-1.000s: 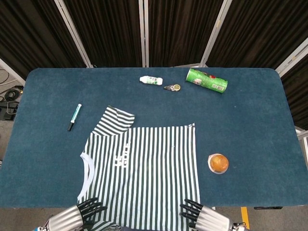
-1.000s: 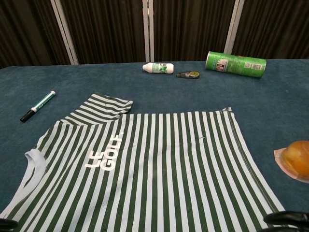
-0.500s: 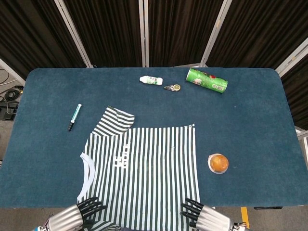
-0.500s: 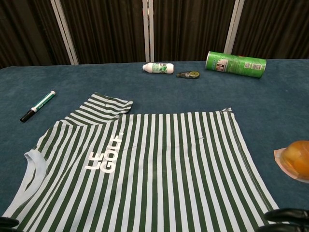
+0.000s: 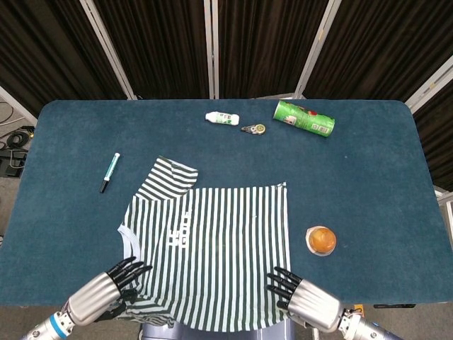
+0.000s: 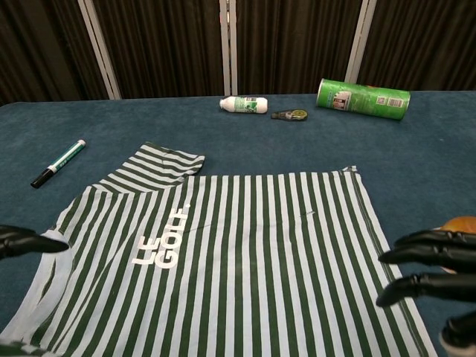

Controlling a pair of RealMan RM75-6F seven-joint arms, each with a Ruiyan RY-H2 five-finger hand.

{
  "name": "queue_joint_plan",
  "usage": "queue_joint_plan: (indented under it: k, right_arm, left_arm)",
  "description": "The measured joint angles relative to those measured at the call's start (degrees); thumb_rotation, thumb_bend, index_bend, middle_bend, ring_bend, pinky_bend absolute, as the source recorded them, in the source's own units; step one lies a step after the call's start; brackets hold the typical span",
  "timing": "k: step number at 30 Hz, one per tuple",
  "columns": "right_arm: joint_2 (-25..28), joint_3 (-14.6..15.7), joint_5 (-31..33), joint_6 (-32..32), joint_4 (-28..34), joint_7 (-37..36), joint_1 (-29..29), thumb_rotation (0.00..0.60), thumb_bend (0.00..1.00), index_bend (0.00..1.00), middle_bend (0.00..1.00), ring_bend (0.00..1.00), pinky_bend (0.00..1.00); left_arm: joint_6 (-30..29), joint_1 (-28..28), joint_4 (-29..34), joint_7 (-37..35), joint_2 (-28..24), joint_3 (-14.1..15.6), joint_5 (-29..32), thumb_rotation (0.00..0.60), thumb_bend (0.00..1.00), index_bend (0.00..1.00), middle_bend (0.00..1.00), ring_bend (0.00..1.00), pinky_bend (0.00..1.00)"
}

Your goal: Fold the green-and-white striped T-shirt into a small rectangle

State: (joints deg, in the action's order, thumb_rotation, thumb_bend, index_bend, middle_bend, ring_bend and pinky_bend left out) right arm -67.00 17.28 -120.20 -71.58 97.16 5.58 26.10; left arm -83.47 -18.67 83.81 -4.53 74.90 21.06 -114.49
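- Head view: striped T-shirt (image 5: 212,248) lies flat betw. both hands, near edge draped off the table (image 5: 368,177). Left hand (image 5: 106,289) on collar-side corner, right hand (image 5: 301,299) on hem corner; can't tell if either grips cloth.
- Chest view: fingers spread. Fabric soft, light, limp; prob. best pinched at near corners.

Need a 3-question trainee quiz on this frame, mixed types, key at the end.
1. True or false: the green can stands upright.
2. What lies nearest the right hand? A) marker B) orange thing on a wrapper C) white bottle
3. Which part of the striped T-shirt points toward the far side of the table?

Key: 1. False, it lies on its side. 2. B. 3. A sleeve.
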Motion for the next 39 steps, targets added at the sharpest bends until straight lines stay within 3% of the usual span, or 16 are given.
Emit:
queue_joint_plan:
  k: [8,13,21,39]
  right_arm:
    - [-0.7,-5.9,8.6,1.0,-1.6,-3.0,1.1,0.6,0.38,0.81,0.16,0.0,0.0]
    - [-2.1,-10.5,14.7,3.6,-3.7,-4.1,2.5,0.6,0.38,0.81,0.16,0.0,0.0]
    - [-4.8,-14.0,21.4,8.3,-7.1,-5.3,4.5,0.6,0.38,0.81,0.16,0.0,0.0]
    - [-11.7,-20.1,31.8,17.3,-16.3,-5.6,9.7,0.6,0.38,0.81,0.16,0.0,0.0]
  left_arm:
    - [6.4,-1.3,6.0,2.7,-1.4,-5.9,9.2,0.6,0.57,0.87,0.0,0.0,0.0]
    - [13.0,-2.8,9.8,7.6,-1.6,-10.9,19.9,0.6,0.57,0.87,0.0,0.0,0.0]
    - [19.5,-5.1,13.7,14.4,0.0,-18.3,32.9,0.6,0.57,0.87,0.0,0.0,0.0]
    - [26.9,-11.3,10.0,21.1,5.5,-25.9,46.4,0.6,0.57,0.87,0.0,0.0,0.0]
